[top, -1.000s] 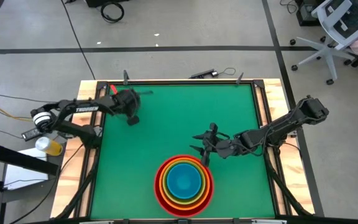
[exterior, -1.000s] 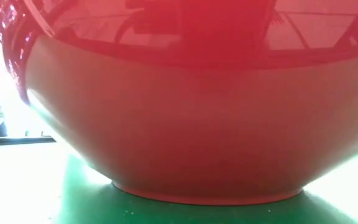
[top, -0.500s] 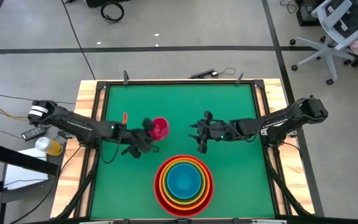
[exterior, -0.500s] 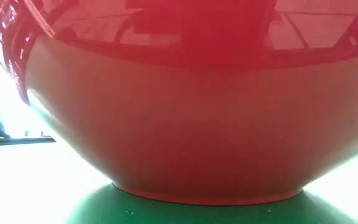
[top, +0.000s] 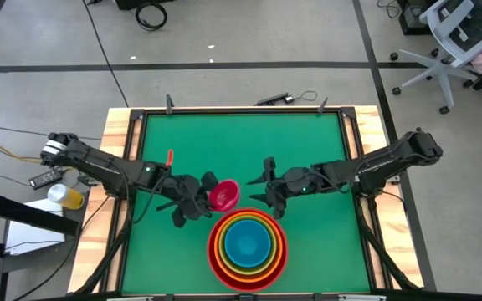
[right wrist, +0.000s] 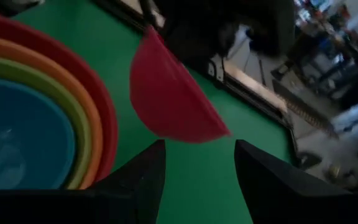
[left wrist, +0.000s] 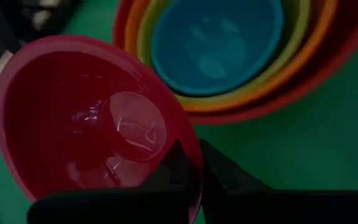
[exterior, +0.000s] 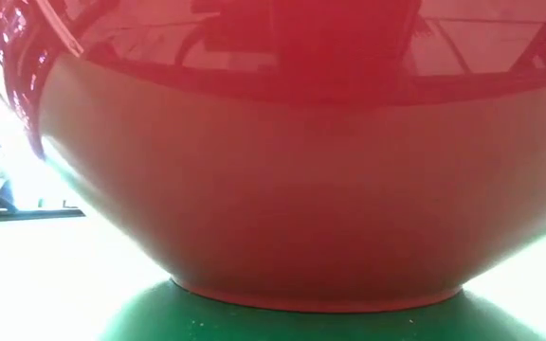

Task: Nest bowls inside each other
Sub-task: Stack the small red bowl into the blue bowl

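Four bowls sit nested near the table's front edge: red (top: pixel 214 255) outermost, then orange (top: pixel 221 226), yellow-green (left wrist: pixel 300 37) and blue (top: pixel 247 242) innermost. In the low view the red bowl's wall (exterior: pixel 311 189) fills the picture, its foot on the green mat. The small pink bowl (top: pixel 223 195) hangs in the air just beyond the stack's far left rim, with my left gripper (top: pixel 205 195) shut on it. My right gripper (top: pixel 266 192) hovers open beside the stack's far right rim, with nothing between its fingers (right wrist: pixel 138 177). My left gripper pinches the pink bowl's rim (left wrist: pixel 191 171), one finger (left wrist: pixel 173 163) inside the bowl and the other (left wrist: pixel 224 169) outside it. It comes from the table's left, slanting down. The bowl is lifted clear and tilted, its opening turned up and toward the left.
A small red stick-like object (top: pixel 169 156) sits on my left arm. Wooden rails (top: pixel 136 113) frame the green mat (top: pixel 241 142), which has free room across its far half. A yellow cup (top: pixel 68 196) stands off the table's left side.
My left gripper has swung from the far left corner toward the nested stack, rolling as it went, and carries the pink bowl lifted clear, now close to the stack's far rim. My right gripper has rolled and risen a little, staying open beside the stack.
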Tool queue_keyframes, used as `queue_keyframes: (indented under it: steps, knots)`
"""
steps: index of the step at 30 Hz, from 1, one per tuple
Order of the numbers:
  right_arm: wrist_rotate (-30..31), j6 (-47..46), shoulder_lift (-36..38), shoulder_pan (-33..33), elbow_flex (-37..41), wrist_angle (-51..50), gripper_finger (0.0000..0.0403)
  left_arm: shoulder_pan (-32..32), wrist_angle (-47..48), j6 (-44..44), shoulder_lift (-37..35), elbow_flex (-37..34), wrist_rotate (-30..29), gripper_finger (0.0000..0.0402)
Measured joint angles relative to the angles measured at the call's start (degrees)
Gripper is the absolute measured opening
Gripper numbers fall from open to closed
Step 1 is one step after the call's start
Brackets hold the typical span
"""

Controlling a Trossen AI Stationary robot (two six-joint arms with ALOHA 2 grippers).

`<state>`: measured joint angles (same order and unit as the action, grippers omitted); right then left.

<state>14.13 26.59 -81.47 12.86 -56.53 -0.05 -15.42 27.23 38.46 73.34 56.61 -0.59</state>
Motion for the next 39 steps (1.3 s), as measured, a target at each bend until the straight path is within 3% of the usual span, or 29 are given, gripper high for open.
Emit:
queue_keyframes:
  steps: [3,8,21,25,29,33,39]
  knots:
    - [-0.57,1.48,-0.04,1.09,-4.01,-5.55,0.0197,-0.19,3.53,-1.53,1.9,3.1,2.5,0.0012]
    - [-8.41,1.7,-1.77,2.31,-8.49,-7.58,0.0197,-0.17,4.29,-1.87,6.8,6.94,9.98,0.0012]
    - [-22.94,-7.76,-4.46,2.78,-9.01,-13.07,0.0191,0.15,3.06,2.1,16.75,17.09,20.26,0.0012]
    - [-28.06,-12.27,-4.62,2.79,-9.05,-13.17,0.014,0.39,0.87,0.89,17.33,17.26,20.17,0.0014]
    - [-34.11,-12.98,-4.66,3.04,-8.83,-14.31,0.0035,1.09,-2.78,-5.36,17.33,17.1,19.81,0.004]
    - [-32.92,-16.02,-4.55,4.83,-7.83,-14.11,0.0028,1.99,-3.92,-16.19,16.96,17.14,18.77,0.0088]
    - [-20.7,-16.25,-4.87,9.66,-3.8,-15.23,0.0025,2.08,4.66,-22.44,14.23,17.28,15.27,0.0178]
